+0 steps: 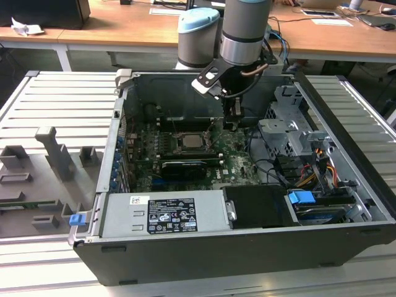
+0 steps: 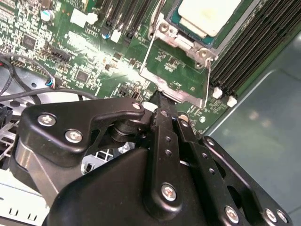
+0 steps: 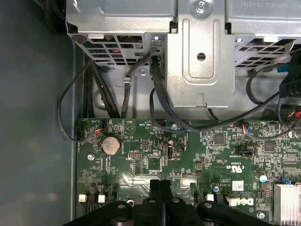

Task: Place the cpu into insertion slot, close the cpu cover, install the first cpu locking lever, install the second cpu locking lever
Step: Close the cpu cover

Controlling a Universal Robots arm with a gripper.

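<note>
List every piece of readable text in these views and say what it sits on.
Power supply label: lines of print and symbols, too small to read.
Motherboard silkscreen, in the first wrist view: a white "DELL" logo; the rest tiny, not reliably legible.
White sticker on that board: print too small to read.

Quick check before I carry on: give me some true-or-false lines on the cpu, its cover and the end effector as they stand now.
1. The cpu sits in the insertion slot. True.
2. The cpu cover is shut over the chip. False: the cover is open, and the chip's face is bare.
3. The end effector is at the cover's free edge. True.
4. Its fingers are spread wide. False: they are together.
5. A grey power supply lies inside the computer case, along its front wall in the exterior view. True.
</note>
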